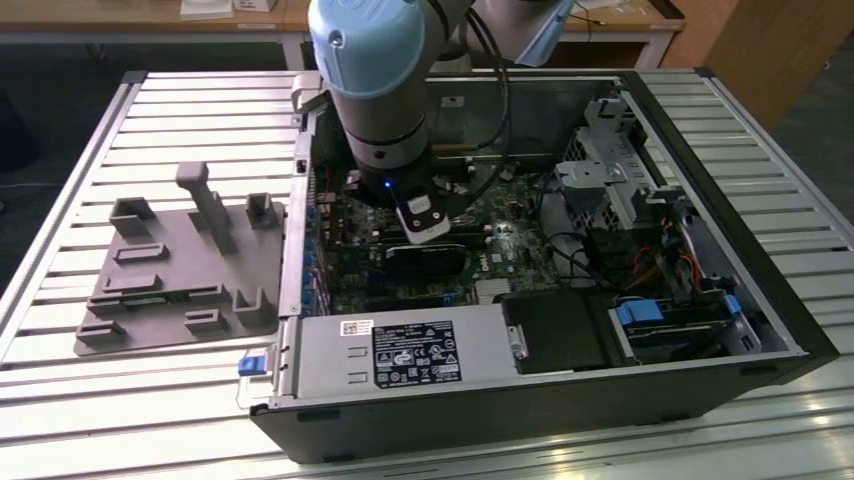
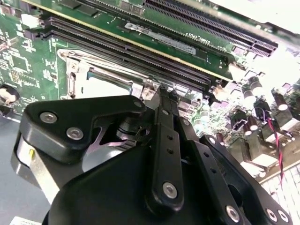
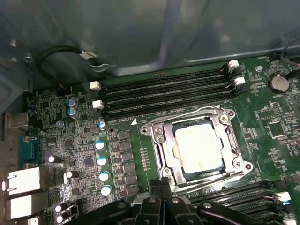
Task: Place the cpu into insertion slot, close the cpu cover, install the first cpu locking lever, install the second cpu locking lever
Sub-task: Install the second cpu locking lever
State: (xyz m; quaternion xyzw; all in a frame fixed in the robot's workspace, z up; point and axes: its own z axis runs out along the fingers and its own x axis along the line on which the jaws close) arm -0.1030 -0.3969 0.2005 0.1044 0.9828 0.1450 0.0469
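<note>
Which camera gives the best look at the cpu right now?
The first wrist view: the cpu lies in full sight, framed by the cpu cover. The second wrist view catches part of it beyond the gripper.

A lab or workshop: an opened computer tower (image 1: 561, 300) on a slatted metal bench (image 1: 160, 400); wooden desks (image 1: 160, 20) behind.

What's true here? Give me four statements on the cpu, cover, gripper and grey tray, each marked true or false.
1. The cpu sits in the slot. True.
2. The cover stands upright, open. False: it lies flat, framing the cpu.
3. The gripper is at the slot's edge. True.
4. The grey tray lies on the exterior view's right of the case. False: it lies on that view's left.
</note>
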